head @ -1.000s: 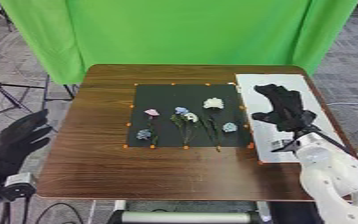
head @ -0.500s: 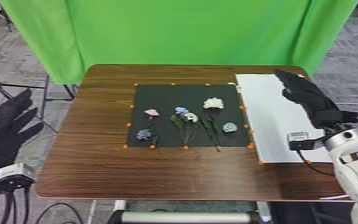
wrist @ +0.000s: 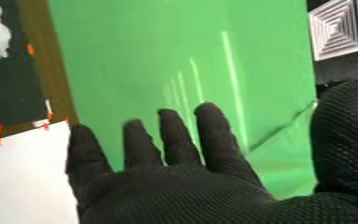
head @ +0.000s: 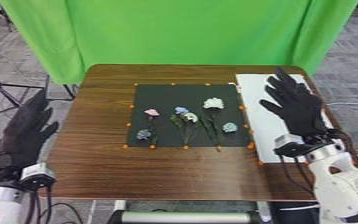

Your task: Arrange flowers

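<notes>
Fingers (wrist: 218,131) apart, the right hand (head: 298,112) is best withdrawn along the right edge of the worktop (head: 202,172), avoiding the flowers (head: 213,103).

Green cloth (head: 184,40) behind brown table (head: 95,170); grey tiled floor (head: 349,85).

The table (head: 95,170) is brown with streaky wood grain, the mat (head: 167,95) near-black, the sheet (head: 269,135) white, the dots (head: 186,147) orange. The curtain (head: 193,35) is bright green. One flower (head: 152,112) is pink, the largest bloom (head: 213,103) creamy white, another blossom (head: 230,127) pale blue. The left hand (head: 20,137) and right hand (head: 302,114) are black, the latter finely ribbed.
</notes>
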{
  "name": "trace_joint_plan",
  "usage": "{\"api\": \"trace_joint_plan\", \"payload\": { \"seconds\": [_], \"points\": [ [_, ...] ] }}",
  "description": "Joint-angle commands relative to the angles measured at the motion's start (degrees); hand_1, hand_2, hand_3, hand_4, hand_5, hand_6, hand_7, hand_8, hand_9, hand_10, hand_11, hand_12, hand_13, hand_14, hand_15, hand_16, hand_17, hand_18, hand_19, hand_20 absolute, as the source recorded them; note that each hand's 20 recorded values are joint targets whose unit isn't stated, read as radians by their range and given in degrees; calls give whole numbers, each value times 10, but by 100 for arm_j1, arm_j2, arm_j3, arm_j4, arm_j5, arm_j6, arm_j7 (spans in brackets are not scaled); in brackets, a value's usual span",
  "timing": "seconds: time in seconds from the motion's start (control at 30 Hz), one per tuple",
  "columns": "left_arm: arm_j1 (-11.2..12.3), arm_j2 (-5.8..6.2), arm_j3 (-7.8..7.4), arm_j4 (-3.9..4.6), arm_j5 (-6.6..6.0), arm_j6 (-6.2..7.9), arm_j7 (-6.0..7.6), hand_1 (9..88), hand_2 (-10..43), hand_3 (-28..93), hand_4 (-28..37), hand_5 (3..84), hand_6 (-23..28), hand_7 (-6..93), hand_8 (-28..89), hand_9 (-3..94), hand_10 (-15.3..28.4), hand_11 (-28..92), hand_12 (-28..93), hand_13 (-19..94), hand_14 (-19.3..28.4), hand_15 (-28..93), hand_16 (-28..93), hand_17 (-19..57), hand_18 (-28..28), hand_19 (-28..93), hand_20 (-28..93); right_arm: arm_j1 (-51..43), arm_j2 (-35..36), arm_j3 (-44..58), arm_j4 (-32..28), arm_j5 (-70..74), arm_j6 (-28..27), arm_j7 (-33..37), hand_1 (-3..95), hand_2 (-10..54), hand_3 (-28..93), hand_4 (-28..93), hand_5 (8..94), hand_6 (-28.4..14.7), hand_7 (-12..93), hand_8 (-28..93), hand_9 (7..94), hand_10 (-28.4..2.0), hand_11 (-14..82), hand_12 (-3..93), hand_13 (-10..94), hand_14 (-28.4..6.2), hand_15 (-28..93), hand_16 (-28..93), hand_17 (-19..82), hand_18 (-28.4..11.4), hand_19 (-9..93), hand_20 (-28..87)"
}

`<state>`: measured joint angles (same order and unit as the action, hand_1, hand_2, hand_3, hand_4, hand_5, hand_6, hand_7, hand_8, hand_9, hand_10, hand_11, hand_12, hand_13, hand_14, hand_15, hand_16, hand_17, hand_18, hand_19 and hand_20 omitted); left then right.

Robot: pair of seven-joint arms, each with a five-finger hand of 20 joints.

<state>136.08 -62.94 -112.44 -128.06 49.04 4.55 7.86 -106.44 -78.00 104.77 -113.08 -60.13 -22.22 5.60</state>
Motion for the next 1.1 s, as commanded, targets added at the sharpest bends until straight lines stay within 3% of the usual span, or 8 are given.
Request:
{"api": "trace_joint_plan", "payload": {
  "seconds": [0.03, 0.17, 0.37, 0.53, 0.73, 0.9, 1.03, 1.1],
  "points": [
    [-114, -141, 56, 113, 0, -221, -218, 214, -40, 665, -283, 145, -7, 164, -81, 105, 57, -2, 270, 52, 83, 9, 119, -148, 173, 290, 64, -294, -613, 325, -205, -504, -441, 247, 63, 48, 759, -261, 208, -31, 44, -52, 197, -100, -40, 221, 122, -106, -149, 400, -87, -182, 241, 129],
    [-260, -103, 121, 153, -8, -185, -193, 219, -32, 633, -283, 130, -10, 154, -72, 101, 52, -43, 303, 49, 84, -20, 135, -165, 195, 299, 60, -277, -591, 329, -223, -563, -351, 171, 64, 44, 757, -261, 215, -31, 49, -55, 207, -106, -33, 225, 128, -110, -144, 402, -87, -184, 245, 129],
    [-104, -263, 127, 141, -1, -190, -200, 202, -40, 666, -283, 128, -9, 147, -67, 103, 52, -65, 323, 50, 86, -29, 143, -170, 200, 305, 52, -345, -768, 408, -239, -609, -500, 207, 70, 33, 758, -258, 204, -39, 44, -58, 202, -109, -35, 226, 132, -110, -138, 402, -86, -185, 248, 130],
    [-378, -130, 230, 235, 1, -171, -174, 203, -42, 682, -283, 138, -3, 160, -69, 107, 56, -52, 332, 54, 83, -7, 149, -159, 183, 300, 56, -497, -836, 455, -347, -442, -284, 123, 78, 22, 762, -254, 202, -40, 44, -53, 203, -111, -35, 227, 145, -109, -124, 407, -76, -187, 256, 133],
    [-34, -337, 140, 136, -3, -231, -355, 204, -41, 685, -283, 144, -2, 169, -77, 110, 58, -41, 315, 59, 93, -6, 132, -156, 186, 304, 56, -522, -825, 279, -325, -359, -166, 238, 85, 15, 768, -253, 207, -36, 52, -56, 213, -104, -31, 228, 148, -107, -118, 402, -74, -188, 256, 134],
    [-116, -125, 153, 199, -62, -46, -219, 265, -18, 552, -283, 144, -3, 170, -79, 109, 59, -32, 303, 59, 95, 0, 123, -161, 194, 315, 52, -309, -735, 75, -260, -374, 52, 135, 86, 15, 767, -253, 210, -31, 55, -60, 216, -95, -31, 223, 146, -103, -124, 389, -72, -184, 243, 129],
    [-75, -245, 210, 215, -300, -282, -294, 278, -17, 518, -283, 151, -4, 174, -82, 116, 61, -15, 287, 65, 94, 8, 118, -159, 201, 321, 46, -285, -766, -62, -204, -439, 176, 106, 88, 18, 765, -253, 219, 7, 67, -70, 220, -84, -29, 216, 152, -121, -118, 367, -74, -186, 239, 127],
    [-61, -256, 217, 218, -225, -257, -251, 253, -31, 572, -283, 150, -3, 171, -82, 115, 61, -13, 283, 65, 93, 6, 117, -160, 202, 321, 45, -329, -746, 31, -223, -600, -39, 137, 88, 19, 764, -252, 219, 14, 68, -74, 219, -82, -28, 214, 152, -129, -115, 355, -80, -194, 239, 124]
  ]
}}
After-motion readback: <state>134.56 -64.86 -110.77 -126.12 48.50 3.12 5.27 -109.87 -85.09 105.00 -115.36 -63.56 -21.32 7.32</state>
